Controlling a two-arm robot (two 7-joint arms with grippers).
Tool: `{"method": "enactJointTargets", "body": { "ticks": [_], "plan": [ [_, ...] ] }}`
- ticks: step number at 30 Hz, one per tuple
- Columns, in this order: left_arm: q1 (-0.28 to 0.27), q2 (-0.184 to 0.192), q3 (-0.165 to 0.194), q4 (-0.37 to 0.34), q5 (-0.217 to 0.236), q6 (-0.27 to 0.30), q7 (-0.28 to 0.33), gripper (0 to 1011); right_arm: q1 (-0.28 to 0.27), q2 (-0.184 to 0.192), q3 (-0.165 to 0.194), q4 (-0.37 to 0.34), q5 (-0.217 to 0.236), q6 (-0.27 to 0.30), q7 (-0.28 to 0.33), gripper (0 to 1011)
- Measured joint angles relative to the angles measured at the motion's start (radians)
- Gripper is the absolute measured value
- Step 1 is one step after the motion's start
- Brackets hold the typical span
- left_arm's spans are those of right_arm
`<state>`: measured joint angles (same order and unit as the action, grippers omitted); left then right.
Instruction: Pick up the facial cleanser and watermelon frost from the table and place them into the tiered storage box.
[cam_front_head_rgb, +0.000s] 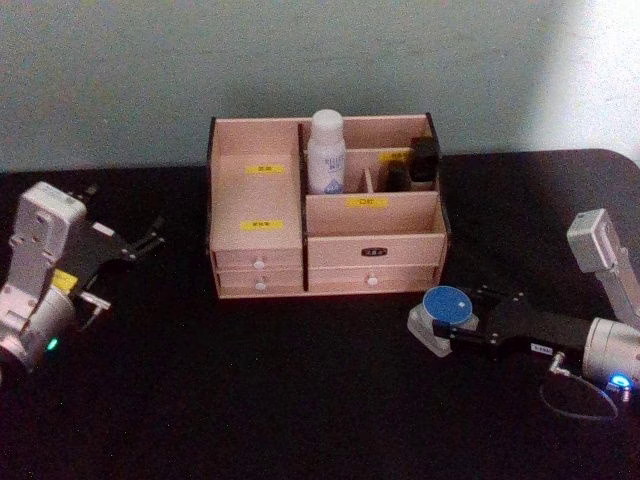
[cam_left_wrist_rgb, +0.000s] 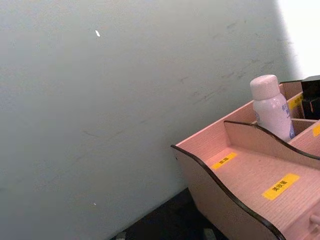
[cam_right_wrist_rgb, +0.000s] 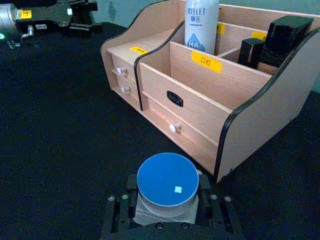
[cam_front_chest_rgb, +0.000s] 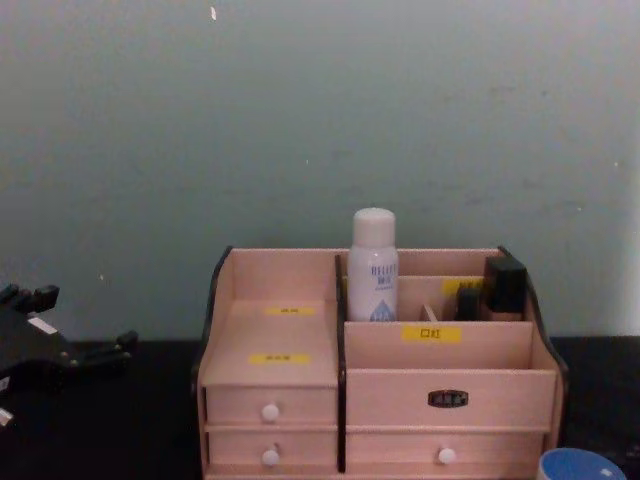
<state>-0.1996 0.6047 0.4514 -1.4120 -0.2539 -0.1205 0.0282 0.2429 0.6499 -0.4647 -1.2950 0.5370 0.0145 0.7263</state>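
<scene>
The right gripper (cam_front_head_rgb: 436, 322) is sitting low over the black surface (cam_front_head_rgb: 300, 400), just off the front right corner of the tiered storage box (cam_front_head_rgb: 258, 232). Its fingers (cam_right_wrist_rgb: 119, 212) are pinching the watermelon frost (cam_front_head_rgb: 447, 305) from both sides. The right wrist view is looking straight down on that round blue lid, with the clear jar body wedged between the dark fingers. The jar is near the box's lower right drawer but not touching it. I cannot tell whether it is resting on the surface or hanging just above it.

The facial cleanser (cam_front_head_rgb: 326, 152) is standing upright inside the box. It is in the rear upper compartment just right of the centre divider, with its white cap poking above the back wall. Black items (cam_front_head_rgb: 425, 160) are occupying the rear right corner of the box, apart from the bottle.

Over on the left, the left gripper (cam_front_head_rgb: 128, 268) is idling well clear of the box with its fingers spread and nothing between them.
</scene>
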Motion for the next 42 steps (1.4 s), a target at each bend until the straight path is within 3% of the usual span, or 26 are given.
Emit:
{"method": "enactJointTargets", "body": {
  "ticks": [29,42],
  "plan": [
    [0.0,0.0,0.0,0.0,0.0,0.0,0.0,1001,0.0,0.0,0.0,0.0,0.0,0.0,0.0,719],
    [0.0,0.0,0.0,0.0,0.0,0.0,0.0,1001,-0.006,-0.001,-0.001,-0.01,-0.005,-0.038,0.013,719]
  ]
}}
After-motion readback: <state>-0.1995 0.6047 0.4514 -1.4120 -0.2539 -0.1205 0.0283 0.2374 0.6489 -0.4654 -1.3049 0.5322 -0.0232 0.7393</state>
